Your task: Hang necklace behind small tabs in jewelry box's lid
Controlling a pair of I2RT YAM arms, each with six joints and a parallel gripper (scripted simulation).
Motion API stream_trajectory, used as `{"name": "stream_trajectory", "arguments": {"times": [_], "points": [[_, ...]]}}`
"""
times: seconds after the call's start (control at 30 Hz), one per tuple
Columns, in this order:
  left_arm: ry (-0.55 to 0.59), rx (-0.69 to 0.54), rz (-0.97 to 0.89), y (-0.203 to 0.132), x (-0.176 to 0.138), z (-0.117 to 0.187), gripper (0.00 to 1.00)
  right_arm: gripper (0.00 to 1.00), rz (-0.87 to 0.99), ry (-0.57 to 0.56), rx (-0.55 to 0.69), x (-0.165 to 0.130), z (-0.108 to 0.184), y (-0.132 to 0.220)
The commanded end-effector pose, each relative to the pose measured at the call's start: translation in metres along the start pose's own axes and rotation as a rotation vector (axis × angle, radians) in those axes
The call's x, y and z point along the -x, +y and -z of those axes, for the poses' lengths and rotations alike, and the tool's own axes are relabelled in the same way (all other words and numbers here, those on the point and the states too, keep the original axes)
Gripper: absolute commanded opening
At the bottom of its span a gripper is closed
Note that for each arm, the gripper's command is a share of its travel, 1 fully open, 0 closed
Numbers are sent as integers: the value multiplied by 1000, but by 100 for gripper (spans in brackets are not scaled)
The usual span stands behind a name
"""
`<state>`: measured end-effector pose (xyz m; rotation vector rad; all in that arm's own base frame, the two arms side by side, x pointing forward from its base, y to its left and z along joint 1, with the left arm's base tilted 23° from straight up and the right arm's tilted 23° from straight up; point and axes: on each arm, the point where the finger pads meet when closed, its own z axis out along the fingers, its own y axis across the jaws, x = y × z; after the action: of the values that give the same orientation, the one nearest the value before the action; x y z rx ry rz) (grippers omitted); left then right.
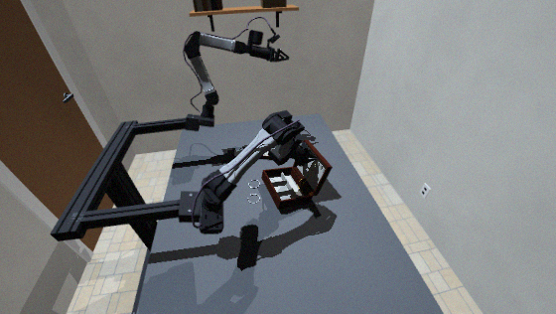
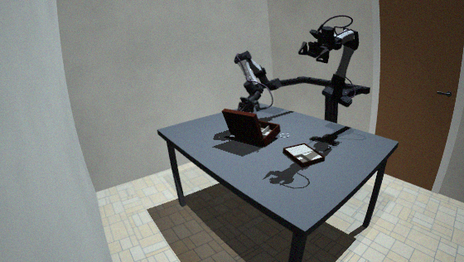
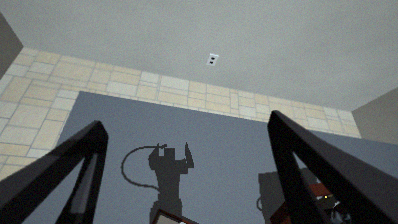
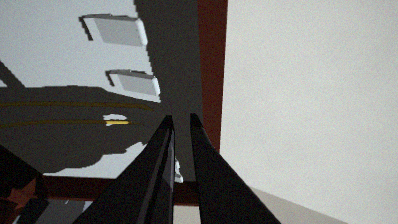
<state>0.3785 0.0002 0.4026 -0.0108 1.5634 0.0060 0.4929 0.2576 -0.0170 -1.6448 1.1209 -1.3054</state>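
The jewelry box [image 1: 284,205] [image 2: 273,137] is open on the table; whether its base lies flat I cannot tell. Its lid [image 1: 324,184] [image 2: 244,124] [image 4: 212,50] leans back. Two pale tabs [image 4: 120,31] [image 4: 136,83] show inside it. Beside them two thin gold necklace strands [image 4: 50,105] run across the shadowed lid lining; whether they pass behind a tab I cannot tell. My right gripper [image 4: 182,122] is slightly open with nothing between its fingertips, over the lid's inner side; the lid hides it in the exterior view. My left gripper [image 2: 311,55] [image 3: 187,122] is wide open and empty, high above the table.
Two small pale rings [image 1: 254,184] [image 1: 254,199] lie in front of the box. A shallow brown-rimmed tray [image 2: 293,159] lies on the table [image 2: 232,166] to one side. A wall shelf [image 1: 243,11] is behind the left arm.
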Motion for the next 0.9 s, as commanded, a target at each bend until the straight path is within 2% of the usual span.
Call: {"name": "stream_trajectory", "arguments": {"times": [0.0, 0.23, 0.27, 0.77, 0.87], "points": [[-48, 7, -7, 1, 22, 4, 100, 12, -83, 2, -117, 0, 6, -52], [-48, 7, -7, 1, 22, 4, 100, 12, -85, -8, -123, 2, 5, -55], [-48, 7, -7, 1, 22, 4, 100, 7, -85, -9, -123, 2, 5, -55], [-48, 7, -7, 1, 22, 4, 100, 7, -88, 17, -116, -11, -2, -51], [-48, 7, -7, 1, 22, 4, 100, 7, -69, 7, -92, -2, 11, -42]]}}
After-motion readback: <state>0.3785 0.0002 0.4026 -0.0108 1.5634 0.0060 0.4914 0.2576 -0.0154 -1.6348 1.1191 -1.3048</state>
